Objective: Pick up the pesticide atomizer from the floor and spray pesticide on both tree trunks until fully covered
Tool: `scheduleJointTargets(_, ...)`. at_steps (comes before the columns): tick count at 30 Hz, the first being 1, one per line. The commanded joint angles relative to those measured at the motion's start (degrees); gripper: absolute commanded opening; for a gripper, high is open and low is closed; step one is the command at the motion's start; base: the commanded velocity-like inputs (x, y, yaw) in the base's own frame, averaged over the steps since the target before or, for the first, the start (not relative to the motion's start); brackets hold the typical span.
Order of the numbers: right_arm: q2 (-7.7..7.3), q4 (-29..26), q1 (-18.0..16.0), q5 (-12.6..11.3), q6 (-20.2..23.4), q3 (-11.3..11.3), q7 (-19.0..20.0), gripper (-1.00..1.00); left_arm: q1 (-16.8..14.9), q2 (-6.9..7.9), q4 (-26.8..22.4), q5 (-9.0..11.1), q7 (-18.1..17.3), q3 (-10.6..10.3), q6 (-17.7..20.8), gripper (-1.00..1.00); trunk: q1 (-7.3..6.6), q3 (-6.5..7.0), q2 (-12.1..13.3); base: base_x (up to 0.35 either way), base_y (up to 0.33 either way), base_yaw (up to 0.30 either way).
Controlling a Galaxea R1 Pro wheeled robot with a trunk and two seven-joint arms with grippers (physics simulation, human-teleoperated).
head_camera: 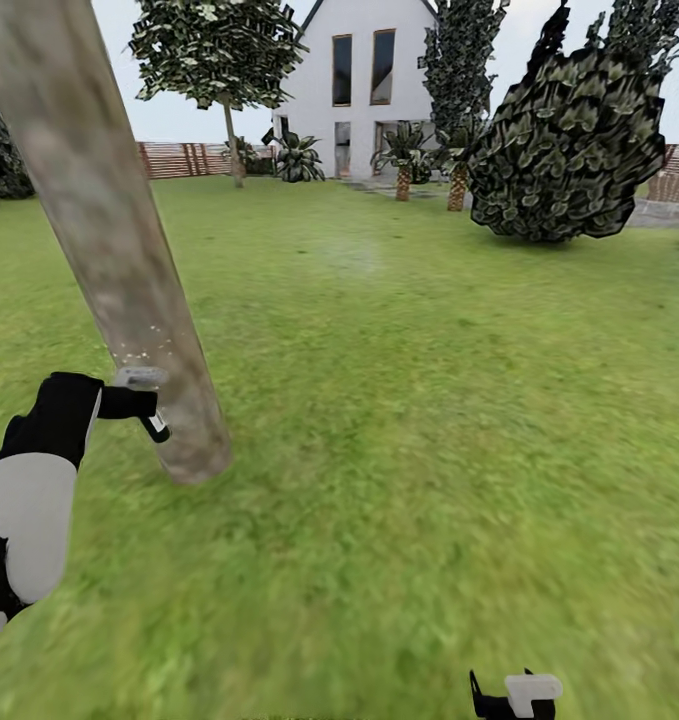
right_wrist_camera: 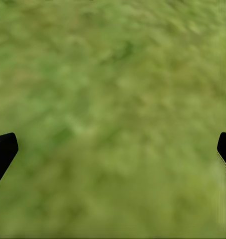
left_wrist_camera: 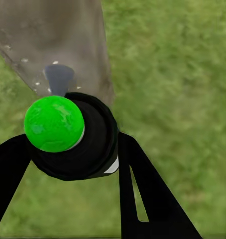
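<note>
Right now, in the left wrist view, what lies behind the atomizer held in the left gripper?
Behind the pesticide atomizer stands the tree trunk, flecked with white pesticide specks, with grass beside it. The bottle hides the trunk's base.

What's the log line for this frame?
left gripper: shut on atomizer | aimed at trunk | specks on trunk | right gripper: open over grass

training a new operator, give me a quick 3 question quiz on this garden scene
1. True or false: the atomizer lies on the grass.
2. Which gripper holds the atomizer? A) left B) right
3. Fill in: white specks dot the ____ beside the left gripper.

Key:
1. False; it sits between the left fingers.
2. A; the right fingers stand wide apart over grass.
3. trunk
</note>
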Motion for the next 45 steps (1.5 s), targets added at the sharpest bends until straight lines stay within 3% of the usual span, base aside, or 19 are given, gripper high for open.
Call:
scheduleJointTargets(1,0.0,0.0,0.0,0.0,0.0,0.0,0.0,1.0,0.0,0.13,0.0,0.0,0.1,0.0,0.0,-1.0,0.0,0.0,0.0,-0.005,-0.274,0.275)
scheduleJointTargets(7,0.0,0.0,0.0,0.0,0.0,0.0,0.0,1.0,0.0,1.46,0.0,0.0,0.3,0.0,0.0,-1.0,0.0,0.0,0.0,0.0,-0.274,0.278)
scheduleJointTargets(11,0.0,0.0,0.0,0.0,0.0,0.0,0.0,1.0,0.1,2.13,0.0,-1.7,0.3,0.1,0.0,-1.0,0.0,0.0,0.0,0.0,-0.274,0.268)
scheduleJointTargets(35,0.0,-0.1,0.0,0.0,-0.1,0.0,0.0,1.0,0.1,1.57,1.0,-2.0,0.4,0.1,-0.1,-1.0,0.0,0.0,0.0,0.0,-0.274,0.029)
scheduleJointTargets(37,0.0,-0.1,0.0,0.0,-0.1,0.0,0.0,1.0,0.1,1.11,1.1,-1.9,1.6,0.2,-0.1,-1.0,0.0,0.0,0.0,0.0,-0.274,0.259)
scheduleJointTargets(40,0.0,-0.1,0.0,0.0,0.0,0.0,0.0,1.0,1.0,1.04,2.4,-1.8,6.9,0.4,-0.2,-1.0,0.0,0.0,0.0,0.035,-0.269,0.275)
scheduleJointTargets(43,0.01,0.0,0.0,0.0,0.0,0.0,0.0,1.0,3.3,1.45,2.7,-1.8,9.3,0.6,-0.3,-1.0,0.0,0.0,0.0,0.182,-0.227,0.278)
scheduleJointTargets(45,0.0,-0.1,0.0,0.0,-0.1,0.0,0.0,1.0,4.2,0.12,2.7,-1.5,9.7,0.4,-0.3,-1.0,0.0,0.0,0.0,0.218,-0.215,0.249)
